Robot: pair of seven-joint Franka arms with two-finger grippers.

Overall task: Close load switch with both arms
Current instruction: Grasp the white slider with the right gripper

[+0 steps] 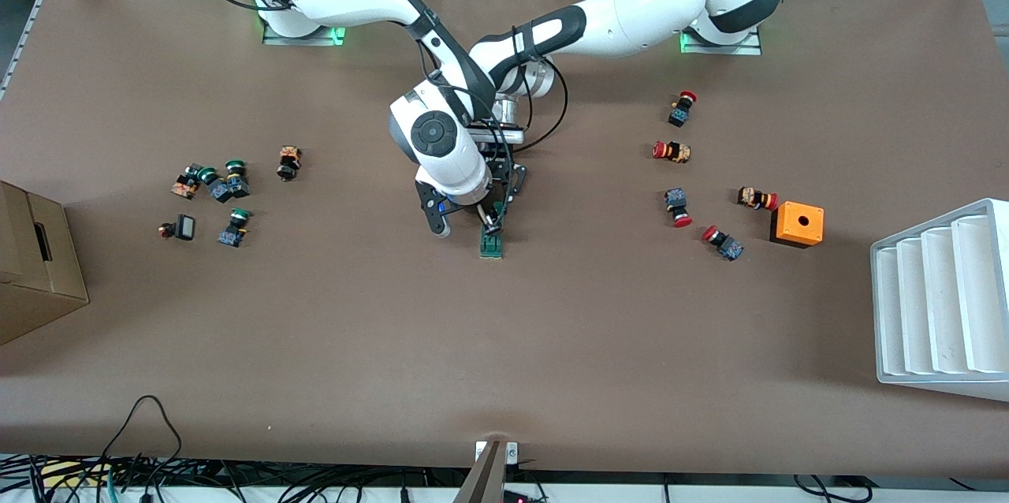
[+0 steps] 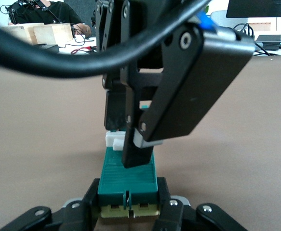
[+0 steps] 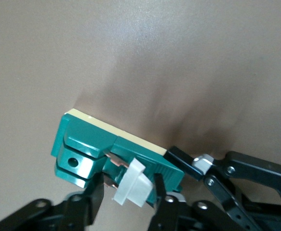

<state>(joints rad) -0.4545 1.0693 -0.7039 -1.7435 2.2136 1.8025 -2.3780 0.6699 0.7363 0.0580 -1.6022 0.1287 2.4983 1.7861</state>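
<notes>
Mid-tabletop (image 1: 552,345): the switch (image 1: 492,241) is held up, bare surface all round it and toward the front edge. Left hand (image 2: 128,202) is clamped on the switch's end. Right hand (image 3: 126,197), fingers partly apart, straddles its white slider (image 3: 130,185). Button clusters lie well apart toward either end, an orange box (image 1: 797,224) and white tray (image 1: 942,302) toward the left arm's end.

even overhead light, soft shadows under the arms; close wrist foregrounds blur.
</notes>
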